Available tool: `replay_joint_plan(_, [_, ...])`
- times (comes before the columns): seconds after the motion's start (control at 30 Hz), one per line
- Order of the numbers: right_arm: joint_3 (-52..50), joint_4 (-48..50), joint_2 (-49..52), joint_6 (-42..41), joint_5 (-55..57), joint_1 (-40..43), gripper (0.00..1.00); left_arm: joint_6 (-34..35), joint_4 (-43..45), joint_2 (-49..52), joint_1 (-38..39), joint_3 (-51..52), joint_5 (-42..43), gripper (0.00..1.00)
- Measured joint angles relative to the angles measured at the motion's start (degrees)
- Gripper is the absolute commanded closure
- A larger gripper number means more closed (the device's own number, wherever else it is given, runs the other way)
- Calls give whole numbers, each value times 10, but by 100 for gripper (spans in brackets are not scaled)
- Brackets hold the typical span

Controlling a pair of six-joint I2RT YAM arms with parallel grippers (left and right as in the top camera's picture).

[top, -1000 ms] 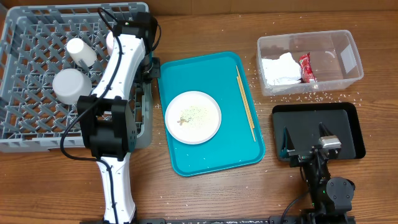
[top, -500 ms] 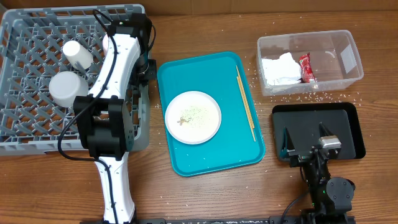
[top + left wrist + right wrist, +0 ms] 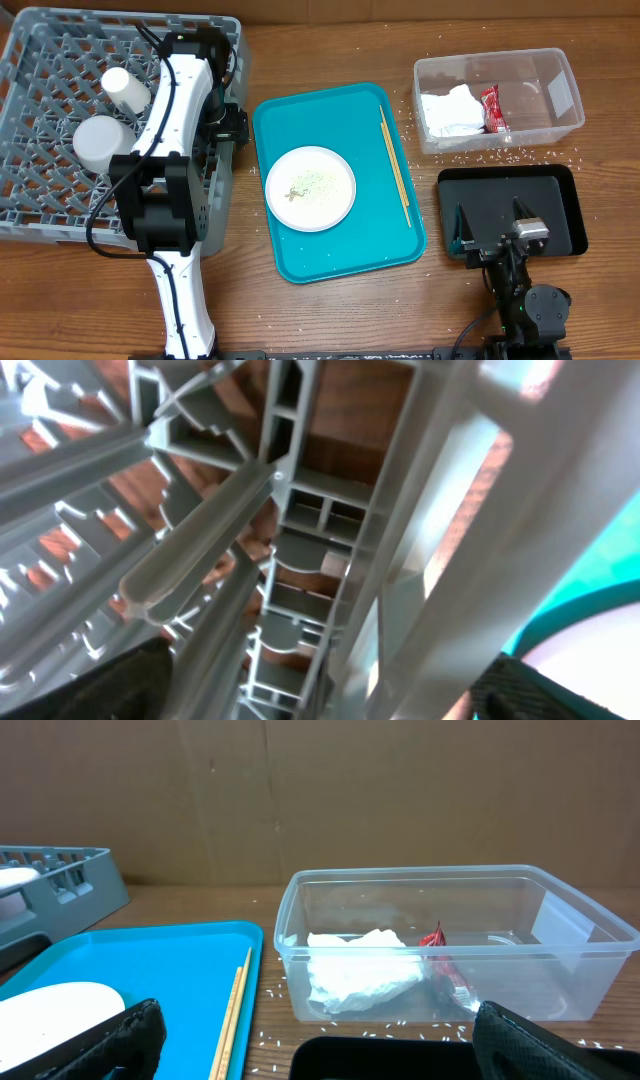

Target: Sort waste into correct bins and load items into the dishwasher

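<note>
Dish rack (image 3: 50,200) far left on counter (image 3: 300,320), cup (image 3: 127,88) and bowl (image 3: 98,143) inside; small plate (image 3: 335,203), rice (image 3: 305,185) on it, on teal tray (image 3: 340,255) beside. Left gripper (image 3: 227,127) at rack's right wall, jaws spread, holding nothing; lift clear of the wall before crossing to plate. Left arm (image 3: 170,110) reaching forward over rack. Right gripper (image 3: 490,228) spread, above black tray (image 3: 560,180).

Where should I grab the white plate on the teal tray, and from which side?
I'd pinch the plate by its raised rim, at the edge facing the grey rack, coming down from above. It lies flat on the teal tray, so only the rim gives a lip; food scraps cover its middle, and the chopsticks lie beyond its far side.
</note>
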State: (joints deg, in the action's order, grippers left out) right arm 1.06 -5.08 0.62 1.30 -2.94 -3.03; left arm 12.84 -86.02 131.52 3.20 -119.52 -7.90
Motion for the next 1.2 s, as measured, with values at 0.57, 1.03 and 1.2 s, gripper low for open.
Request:
replay_joint_plan(0.57, [0,21,0,0,-3,0,0,7,18,-100,-3,-214,59,38])
replay_joint_plan(1.03, [0,225,0,-11,-212,0,0,-77,77,-28,-3,-223,138,90])
replay_joint_plan(1.2, [8,285,0,-46,-218,0,0,-69,97,-9,-4,-221,153,49])
